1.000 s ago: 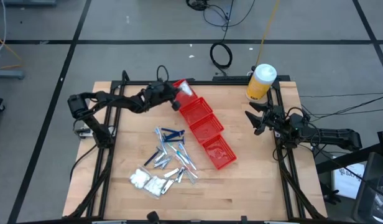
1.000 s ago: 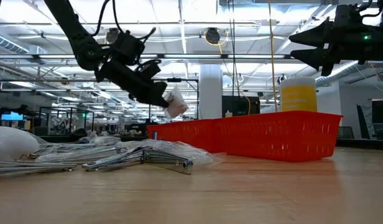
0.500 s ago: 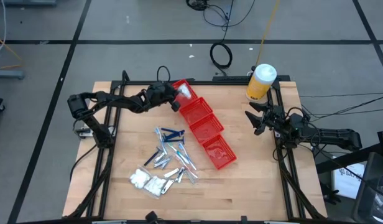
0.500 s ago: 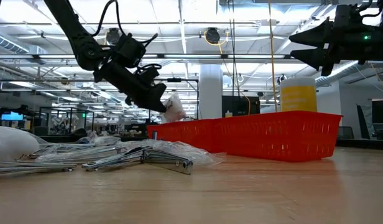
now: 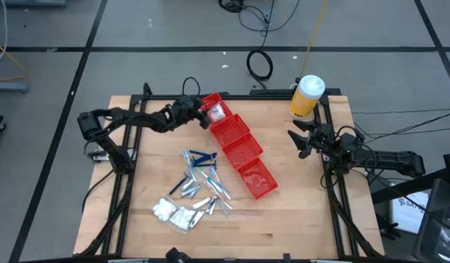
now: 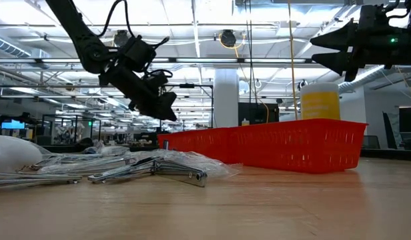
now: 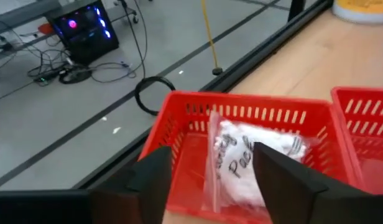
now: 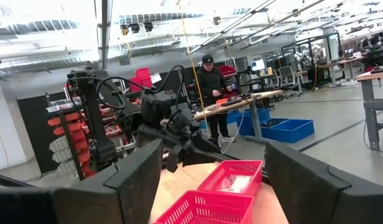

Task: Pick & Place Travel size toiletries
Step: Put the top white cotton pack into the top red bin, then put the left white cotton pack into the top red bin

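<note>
I had the wooden table (image 5: 298, 212) under both arms, and I took the row of four red bins (image 5: 238, 155), running diagonally across its middle, as my reference. The tall yellow bottle (image 5: 305, 97) with its white cap stood well off the far end of that row, toward the right arm's side at the table's back edge.

The left gripper (image 5: 199, 115) hung just beside the farthest bin of the row, on the side away from the bottle. Its fingers (image 7: 155, 180) stood apart with nothing between them. In its wrist view a white soft packet (image 7: 250, 160) in clear wrap with printed lettering lay inside that farthest bin (image 7: 253, 115), leaning against the wall.

The right gripper (image 5: 297, 140) waited well clear of the row, on the bottle's side, raised above the table, its fingers (image 8: 142, 171) spread wide and holding nothing.

The remaining toiletries (image 5: 196, 190) lay in a loose heap on the bare wood beside the near half of the row, on the left arm's side: white packets (image 5: 174, 214) farthest from the bins, clear-wrapped sticks (image 5: 216, 186) and dark blue pieces (image 5: 203, 155) closer in, and small silvery pieces (image 5: 203, 203) among them.
</note>
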Controlling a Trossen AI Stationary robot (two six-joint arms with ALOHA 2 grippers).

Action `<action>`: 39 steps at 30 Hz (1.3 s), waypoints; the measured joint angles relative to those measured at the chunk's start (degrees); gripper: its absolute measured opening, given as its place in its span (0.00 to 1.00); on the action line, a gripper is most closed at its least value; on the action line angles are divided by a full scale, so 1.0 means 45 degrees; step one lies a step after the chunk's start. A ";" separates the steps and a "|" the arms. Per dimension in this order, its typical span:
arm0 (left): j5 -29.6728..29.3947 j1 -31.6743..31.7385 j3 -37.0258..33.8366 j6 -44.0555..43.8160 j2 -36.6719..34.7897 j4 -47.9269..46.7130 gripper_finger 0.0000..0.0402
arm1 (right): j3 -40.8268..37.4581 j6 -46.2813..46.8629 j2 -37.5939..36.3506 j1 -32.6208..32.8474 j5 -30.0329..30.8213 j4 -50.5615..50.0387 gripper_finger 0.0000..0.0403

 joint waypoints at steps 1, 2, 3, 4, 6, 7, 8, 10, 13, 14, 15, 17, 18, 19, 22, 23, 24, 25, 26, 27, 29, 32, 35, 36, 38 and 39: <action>-0.0018 -0.0011 -0.0009 0.0246 -0.0185 -0.0071 0.59 | 0.0000 0.0000 0.0000 0.0000 0.0000 0.0000 0.66; -0.0030 -0.0107 0.0001 0.0539 -0.0460 -0.0148 0.61 | 0.0000 0.0000 -0.0002 -0.0002 -0.0005 0.0000 0.66; -0.0047 -0.0208 0.0010 0.0815 -0.0813 -0.0515 0.62 | 0.0000 0.0000 0.0000 -0.0002 -0.0005 -0.0005 0.66; -0.0038 -0.0343 0.0006 0.1109 -0.1232 -0.1010 0.63 | 0.0000 0.0000 0.0000 -0.0003 0.0000 -0.0005 0.66; 0.0016 -0.0730 0.0006 0.1631 -0.2218 -0.1956 0.64 | 0.0000 0.0000 -0.0005 -0.0003 -0.0004 -0.0020 0.66; 0.0016 -0.0974 0.0006 0.1818 -0.2797 -0.2612 0.65 | 0.0000 0.0000 -0.0004 -0.0004 0.0000 -0.0034 0.66; 0.0018 -0.1236 0.0011 0.1919 -0.3385 -0.3304 0.65 | 0.0000 0.0000 0.0000 0.0000 -0.0005 -0.0034 0.66; 0.0016 -0.1875 0.0011 0.1922 -0.4644 -0.5021 0.65 | 0.0000 0.0000 -0.0005 -0.0005 -0.0001 -0.0038 0.66; 0.0539 -0.3066 0.0011 0.0934 -0.6351 -0.7662 0.65 | 0.0000 0.0000 -0.0005 -0.0003 0.0000 -0.0081 0.66; 0.0932 -0.3477 0.0011 0.0334 -0.6813 -0.8495 0.65 | 0.0000 0.0000 -0.0001 -0.0005 0.0000 -0.0094 0.66; 0.1405 -0.3892 0.0011 -0.0414 -0.7229 -0.9297 0.65 | 0.0000 0.0000 -0.0005 -0.0005 0.0000 -0.0094 0.66; 0.2479 -0.4729 0.0011 -0.2051 -0.7903 -1.0554 0.65 | 0.0000 -0.0001 -0.0001 -0.0005 0.0000 -0.0097 0.66; 0.2988 -0.5177 0.0011 -0.2899 -0.8181 -1.1065 0.65 | 0.0000 -0.0005 -0.0005 -0.0005 0.0000 -0.0097 0.66; 0.3309 -0.5663 0.0011 -0.3674 -0.8381 -1.1529 0.65 | 0.0000 -0.0037 -0.0002 -0.0003 0.0000 -0.0097 0.66; 0.3456 -0.7241 0.0011 -0.5917 -0.8556 -1.2798 0.64 | 0.0000 -0.0049 -0.0002 -0.0005 0.0000 -0.0097 0.66; 0.3313 -0.7789 0.0011 -0.6741 -0.8524 -1.3352 0.64 | 0.0000 -0.0049 -0.0003 0.0000 0.0000 -0.0097 0.66; 0.3079 -0.8396 -0.0001 -0.7693 -0.8466 -1.3843 0.63 | 0.0000 -0.0050 -0.0002 -0.0003 0.0000 -0.0097 0.66; 0.2799 -0.9004 -0.0059 -0.8697 -0.8359 -1.4212 0.63 | 0.0000 -0.0053 -0.0003 -0.0005 0.0000 -0.0097 0.66; 0.2555 -0.9586 -0.0144 -0.9773 -0.8206 -1.4575 0.63 | 0.0000 -0.0049 -0.0002 -0.0005 0.0003 -0.0097 0.66; 0.2381 -1.0157 -0.0252 -1.0911 -0.8007 -1.4928 0.63 | 0.0000 -0.0049 -0.0003 -0.0005 0.0000 -0.0097 0.66; 0.2299 -1.1190 -0.0475 -1.3105 -0.7573 -1.5459 0.63 | 0.0000 -0.0049 -0.0005 -0.0005 0.0000 -0.0097 0.66; 0.2571 -1.2492 -0.0724 -1.5953 -0.6973 -1.5607 0.63 | 0.0000 -0.0049 -0.0001 -0.0003 0.0000 -0.0097 0.66; 0.2552 -1.3562 -0.0791 -1.8021 -0.6287 -1.5628 0.63 | 0.0000 -0.0125 -0.0002 -0.0003 0.0000 -0.0097 0.66; 0.2528 -1.3848 -0.0791 -1.8545 -0.6081 -1.5559 0.63 | 0.0000 -0.0189 -0.0001 -0.0003 0.0001 -0.0097 0.66; 0.2595 -1.4386 -0.0791 -1.9602 -0.5638 -1.5376 0.63 | 0.0000 -0.0367 0.0000 -0.0005 0.0000 -0.0097 0.66; 0.2733 -1.4600 -0.0791 -2.0227 -0.5441 -1.5280 0.63 | 0.0000 -0.0435 0.0000 -0.0005 0.0005 -0.0097 0.66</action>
